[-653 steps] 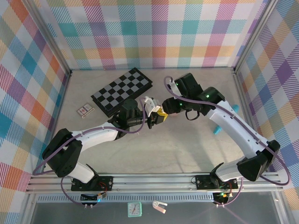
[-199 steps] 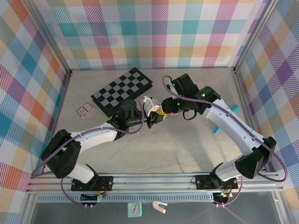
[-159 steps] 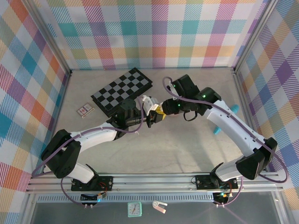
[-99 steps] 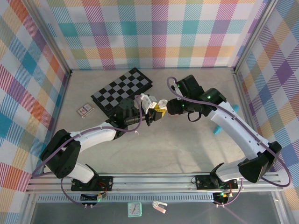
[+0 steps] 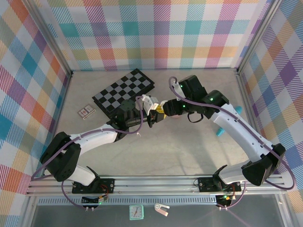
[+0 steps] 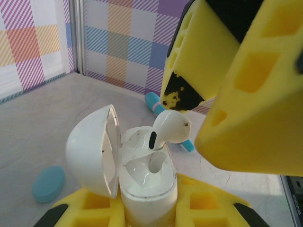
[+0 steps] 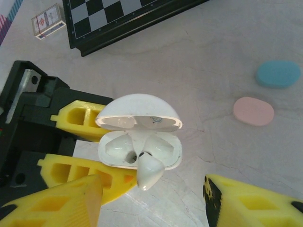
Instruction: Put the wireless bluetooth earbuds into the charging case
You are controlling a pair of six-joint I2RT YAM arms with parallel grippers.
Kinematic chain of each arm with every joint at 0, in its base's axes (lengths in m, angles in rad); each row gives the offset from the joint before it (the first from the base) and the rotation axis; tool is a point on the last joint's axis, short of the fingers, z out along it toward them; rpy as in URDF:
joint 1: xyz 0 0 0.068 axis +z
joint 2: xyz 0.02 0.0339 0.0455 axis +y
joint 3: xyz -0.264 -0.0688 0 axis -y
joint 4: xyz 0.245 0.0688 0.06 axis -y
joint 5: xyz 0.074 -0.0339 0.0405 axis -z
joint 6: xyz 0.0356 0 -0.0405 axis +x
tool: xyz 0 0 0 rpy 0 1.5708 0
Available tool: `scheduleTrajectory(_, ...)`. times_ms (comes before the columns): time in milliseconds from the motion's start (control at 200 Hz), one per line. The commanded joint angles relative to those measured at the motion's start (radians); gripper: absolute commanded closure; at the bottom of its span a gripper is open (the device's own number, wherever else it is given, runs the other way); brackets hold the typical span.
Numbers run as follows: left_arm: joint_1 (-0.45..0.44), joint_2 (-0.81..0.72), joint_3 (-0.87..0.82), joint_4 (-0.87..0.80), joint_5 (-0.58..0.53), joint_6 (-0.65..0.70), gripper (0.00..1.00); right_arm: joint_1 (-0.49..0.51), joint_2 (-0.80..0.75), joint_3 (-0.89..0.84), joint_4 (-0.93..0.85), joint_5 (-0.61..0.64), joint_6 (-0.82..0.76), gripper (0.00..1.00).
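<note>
Left gripper point(image 5: 152, 115) clamped on open white plastic charging case point(image 7: 139, 113); right gripper point(image 7: 154, 189) parted around tilted white plastic earbud point(image 7: 149, 171), stem in case.

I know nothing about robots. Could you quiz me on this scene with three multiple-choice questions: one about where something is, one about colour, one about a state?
1. Where is the white earbud?
A) dropped on the floor
B) standing partly in a socket of the charging case
C) inside a shut case

2. Two pebble-shaped cases lie on the table. Their colours?
A) teal and pink
B) red and green
C) black and yellow

3. The charging case's lid is:
A) shut
B) hinged open
C) taken off

Answers:
1 B: its lower end is in the socket and its head sticks out.
2 A: the right wrist view shows one teal and one pink.
3 B: the lid stands up and both sockets show.
</note>
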Motion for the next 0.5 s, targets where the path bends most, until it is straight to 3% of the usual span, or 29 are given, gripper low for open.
scheduleTrajectory(0, 0.007, -0.039, -0.013, 0.037, 0.017, -0.005, 0.96, -0.008, 0.019, -0.009, -0.023, 0.047, 0.012, 0.42)
scheduleTrajectory(500, 0.013, -0.061, -0.038, 0.052, 0.007, -0.016, 0.97, -0.053, -0.031, -0.027, -0.018, 0.125, 0.055, 0.44)
